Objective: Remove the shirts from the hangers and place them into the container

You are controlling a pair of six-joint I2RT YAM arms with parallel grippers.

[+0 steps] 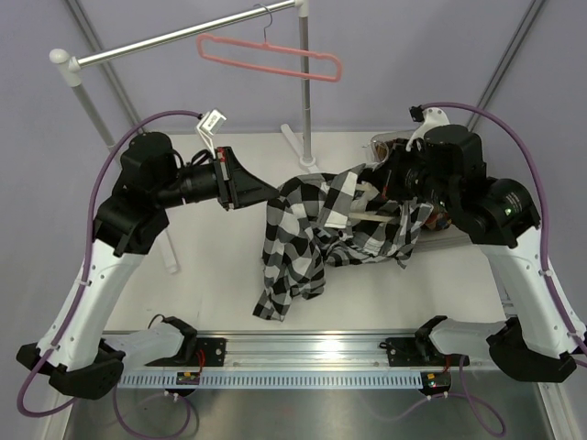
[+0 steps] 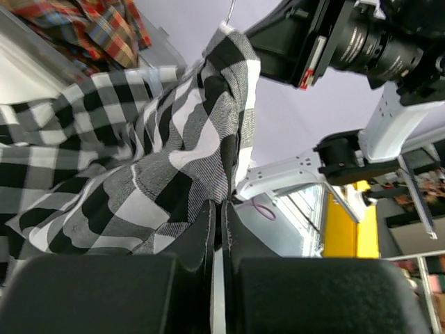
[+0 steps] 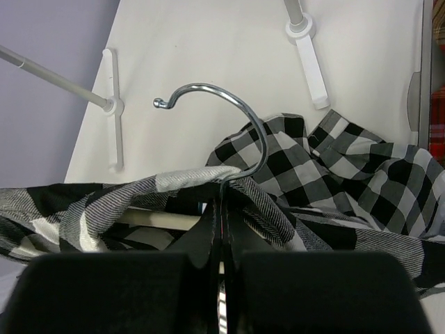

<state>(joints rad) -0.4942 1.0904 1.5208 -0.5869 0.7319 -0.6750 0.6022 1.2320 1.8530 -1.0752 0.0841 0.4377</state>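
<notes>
Nothing readable is showing in any view. A white camera mount is fixed on the left arm's wrist at the upper left of the top view, its marks too small to make out. A red-and-white sticker at the upper right of the left wrist view is coming through blurred.

shirt on its hanger, over the table between the arms | other hanger on rail, behind

Silver rail on 2 white posts over white table.
</notes>
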